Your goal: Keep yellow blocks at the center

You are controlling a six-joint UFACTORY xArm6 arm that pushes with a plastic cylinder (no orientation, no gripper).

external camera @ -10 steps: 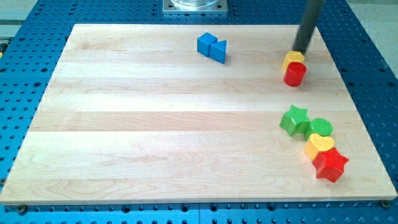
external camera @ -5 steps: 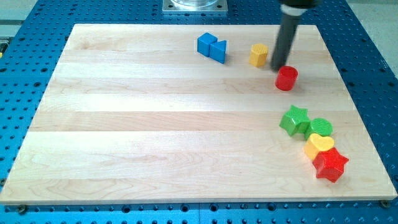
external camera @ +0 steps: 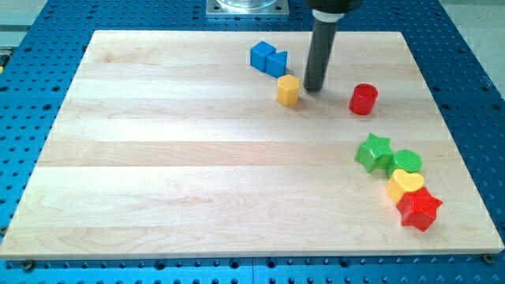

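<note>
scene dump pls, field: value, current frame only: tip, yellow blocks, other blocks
tip: my tip, just to the view's right of the yellow hexagonal block, small gap
yellow heart block: near the view's right edge, wedged between green round block and red star block
green star block: against the green round block's left
red cylinder block: alone, right of the tip
blue blocks: two, touching, near the view's top
board: wooden

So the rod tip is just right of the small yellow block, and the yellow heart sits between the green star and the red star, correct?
Not quite. In the camera view the yellow heart sits between the green round block and the red star; the green star is farther left. My tip is indeed just right of the small yellow block.
</note>
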